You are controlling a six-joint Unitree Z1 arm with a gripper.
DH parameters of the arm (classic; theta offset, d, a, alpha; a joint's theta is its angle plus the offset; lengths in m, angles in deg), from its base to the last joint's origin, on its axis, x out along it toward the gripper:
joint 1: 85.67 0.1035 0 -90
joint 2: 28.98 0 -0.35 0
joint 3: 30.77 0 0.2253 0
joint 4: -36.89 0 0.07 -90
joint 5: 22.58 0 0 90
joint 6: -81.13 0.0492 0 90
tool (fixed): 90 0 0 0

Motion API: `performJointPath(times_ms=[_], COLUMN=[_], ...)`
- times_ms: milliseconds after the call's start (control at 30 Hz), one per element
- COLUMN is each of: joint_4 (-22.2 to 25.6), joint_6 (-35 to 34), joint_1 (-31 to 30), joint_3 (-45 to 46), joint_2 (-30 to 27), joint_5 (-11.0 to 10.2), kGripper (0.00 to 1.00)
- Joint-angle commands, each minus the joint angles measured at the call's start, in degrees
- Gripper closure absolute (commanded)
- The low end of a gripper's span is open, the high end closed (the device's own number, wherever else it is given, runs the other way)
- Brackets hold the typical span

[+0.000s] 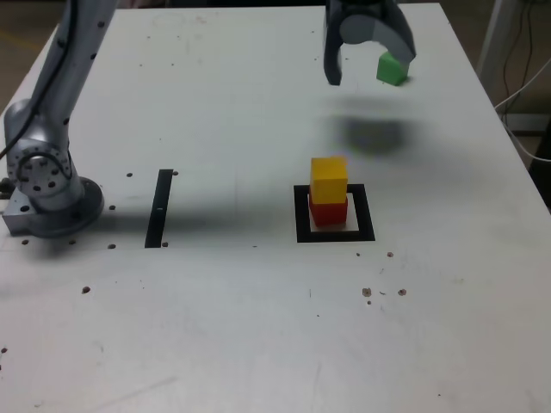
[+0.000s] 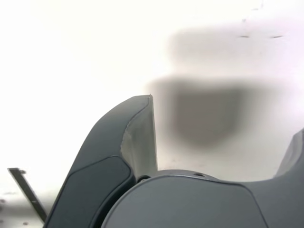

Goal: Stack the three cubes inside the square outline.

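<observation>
Two cubes are stacked, yellow cube (image 1: 329, 178) on red cube (image 1: 328, 211), inside the square outline (image 1: 335, 214). Beyond it, the wide-open, empty fingers (image 1: 370, 65) hover beside the green cube (image 1: 392, 69); centre over it before descending.

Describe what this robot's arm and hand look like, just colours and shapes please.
The arm is silver-grey metal with rounded tubular links, rising from a round joint housing on a silver base bolted to the white table. The hand is dark grey-blue, glossy, with two broad curved fingers; the wrist view shows a lighter grey inner face. A black cable runs along the arm; no markings are visible.
</observation>
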Motion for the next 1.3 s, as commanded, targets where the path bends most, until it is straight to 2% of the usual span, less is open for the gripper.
performJointPath(times_ms=[0, 967, 1267], joint_4=[0.28, 10.66, 11.06], joint_6=[1.53, 17.27, 24.45], joint_1=[1.19, 10.21, 10.61], joint_3=[-2.55, -38.0, -41.83], joint_2=[1.39, 21.4, 24.1], joint_5=[-0.09, 1.5, 1.81], kGripper=[0.0, 0.0, 0.0])
